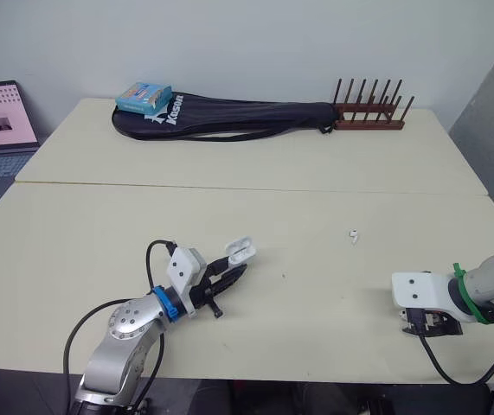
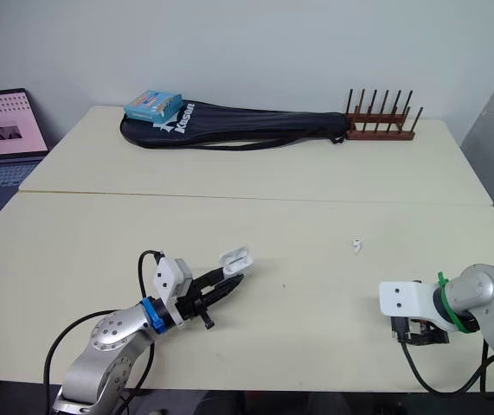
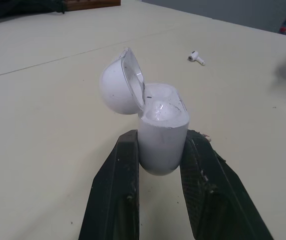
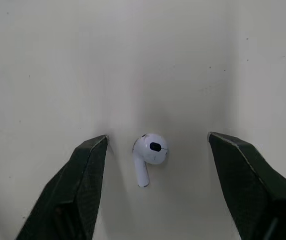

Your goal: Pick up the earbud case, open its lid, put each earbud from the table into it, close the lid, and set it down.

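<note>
We are clamping the open-lidded earbud case (image 3: 162, 137) in our left gripper (image 1: 234, 277); our right gripper (image 4: 156, 135) is straddling, fingers spread, a near-right earbud (image 4: 151, 149).

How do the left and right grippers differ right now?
The left gripper is shut on the earbud case, lid open; the right gripper is open and holds nothing. The left gripper points along the table; the right gripper points down, an earbud lying untouched between its fingers. Both sit low over the table.
</note>
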Robot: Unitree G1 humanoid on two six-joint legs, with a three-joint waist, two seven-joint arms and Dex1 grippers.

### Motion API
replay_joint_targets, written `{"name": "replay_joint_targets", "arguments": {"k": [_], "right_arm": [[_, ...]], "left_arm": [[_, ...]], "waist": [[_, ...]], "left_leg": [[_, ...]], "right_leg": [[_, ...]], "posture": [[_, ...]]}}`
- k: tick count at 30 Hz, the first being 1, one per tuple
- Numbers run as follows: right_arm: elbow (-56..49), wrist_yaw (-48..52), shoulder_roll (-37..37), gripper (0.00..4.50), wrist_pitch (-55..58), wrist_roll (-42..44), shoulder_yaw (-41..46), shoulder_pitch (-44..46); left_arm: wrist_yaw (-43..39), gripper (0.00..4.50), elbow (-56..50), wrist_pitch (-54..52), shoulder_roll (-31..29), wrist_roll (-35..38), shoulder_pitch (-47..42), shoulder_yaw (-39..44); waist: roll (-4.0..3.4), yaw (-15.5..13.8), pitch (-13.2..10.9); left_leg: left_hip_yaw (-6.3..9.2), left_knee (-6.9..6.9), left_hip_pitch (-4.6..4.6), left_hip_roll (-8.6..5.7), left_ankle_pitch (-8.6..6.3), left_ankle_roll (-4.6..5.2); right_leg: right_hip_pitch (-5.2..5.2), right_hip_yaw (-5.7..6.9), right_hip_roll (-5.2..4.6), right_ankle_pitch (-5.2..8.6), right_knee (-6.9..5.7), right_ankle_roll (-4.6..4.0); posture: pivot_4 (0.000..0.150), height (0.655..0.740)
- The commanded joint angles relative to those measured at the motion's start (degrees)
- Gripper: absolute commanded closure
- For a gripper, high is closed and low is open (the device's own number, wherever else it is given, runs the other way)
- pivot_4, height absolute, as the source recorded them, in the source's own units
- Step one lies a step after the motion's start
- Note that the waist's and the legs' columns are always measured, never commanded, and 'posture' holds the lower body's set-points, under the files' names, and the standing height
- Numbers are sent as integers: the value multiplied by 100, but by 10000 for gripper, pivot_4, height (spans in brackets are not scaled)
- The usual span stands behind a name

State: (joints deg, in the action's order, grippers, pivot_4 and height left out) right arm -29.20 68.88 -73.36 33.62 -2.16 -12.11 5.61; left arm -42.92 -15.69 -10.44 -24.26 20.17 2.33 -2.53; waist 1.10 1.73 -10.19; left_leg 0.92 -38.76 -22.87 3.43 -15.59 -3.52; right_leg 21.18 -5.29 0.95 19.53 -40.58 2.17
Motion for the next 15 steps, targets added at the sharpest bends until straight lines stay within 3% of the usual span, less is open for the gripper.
{"name": "replay_joint_targets", "arguments": {"k": [1,6,7,11,15], "right_arm": [[122,44,-9,22346,-72,-95,-50,65],[195,81,25,39762,-161,-106,-45,79],[193,91,36,41222,-162,-81,-29,92],[165,155,95,41173,-185,130,193,271],[34,390,353,41173,64,866,579,814]], "left_arm": [[38,37540,-263,79,44,33,21,-26],[41,37540,-238,91,58,34,5,-47],[40,37540,-231,95,61,35,-1,-52],[28,37540,-187,117,92,33,-42,-83],[-47,37540,-157,140,138,82,-127,-105]], "waist": [[3,1,1],[6,5,1],[6,5,1],[6,4,1],[-1,14,-3]], "left_leg": [[0,0,1,0,0,0],[0,-3,2,0,0,0],[0,-3,3,0,0,0],[0,-3,3,0,0,0],[-2,-3,3,-1,0,0]], "right_leg": [[-1,0,0,0,0,0],[-2,-5,0,-1,0,0],[-3,-4,0,-1,0,0],[-2,-4,0,-1,0,0],[2,-11,0,-1,-5,0]], "posture": [[1500,7157],[1500,7157],[1500,7157],[1500,7157],[1500,7157]]}}
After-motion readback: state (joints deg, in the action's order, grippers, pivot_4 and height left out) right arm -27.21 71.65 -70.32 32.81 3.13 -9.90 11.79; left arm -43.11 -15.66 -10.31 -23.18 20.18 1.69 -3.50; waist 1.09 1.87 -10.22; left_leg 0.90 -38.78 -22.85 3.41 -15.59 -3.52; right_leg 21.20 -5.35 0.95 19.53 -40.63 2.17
